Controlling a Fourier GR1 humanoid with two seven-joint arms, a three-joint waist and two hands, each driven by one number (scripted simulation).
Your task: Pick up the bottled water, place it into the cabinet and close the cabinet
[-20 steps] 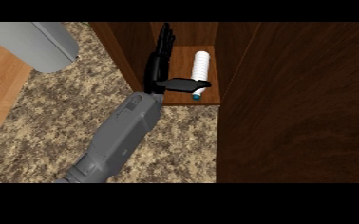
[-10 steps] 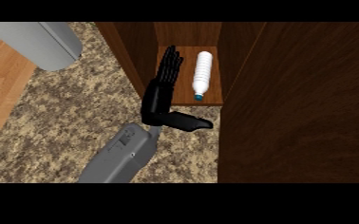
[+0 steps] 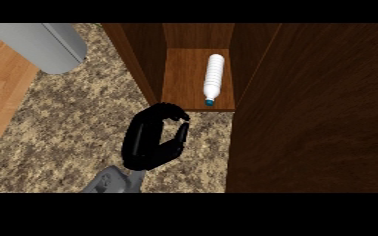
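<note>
The bottled water (image 3: pixel 214 77) is white with a blue cap and lies on its side on the cabinet shelf (image 3: pixel 183 87), cap toward the front edge. My left hand (image 3: pixel 153 139) hovers over the granite counter just in front of the shelf and to the bottle's lower left. It is clear of the bottle, its fingers and thumb curled in and holding nothing. The cabinet door (image 3: pixel 310 120) stands open at the right as a large dark wood panel. My right hand does not show.
A grey rounded appliance (image 3: pixel 43 45) stands at the upper left on the counter (image 3: pixel 81 110). The cabinet's left side wall (image 3: pixel 140 62) rises beside the shelf. A strip of light wood (image 3: pixel 11 87) runs along the left edge.
My left hand has drawn back out of the cabinet toward me, and its fingers have curled in. The bottle stays lying on the shelf.
</note>
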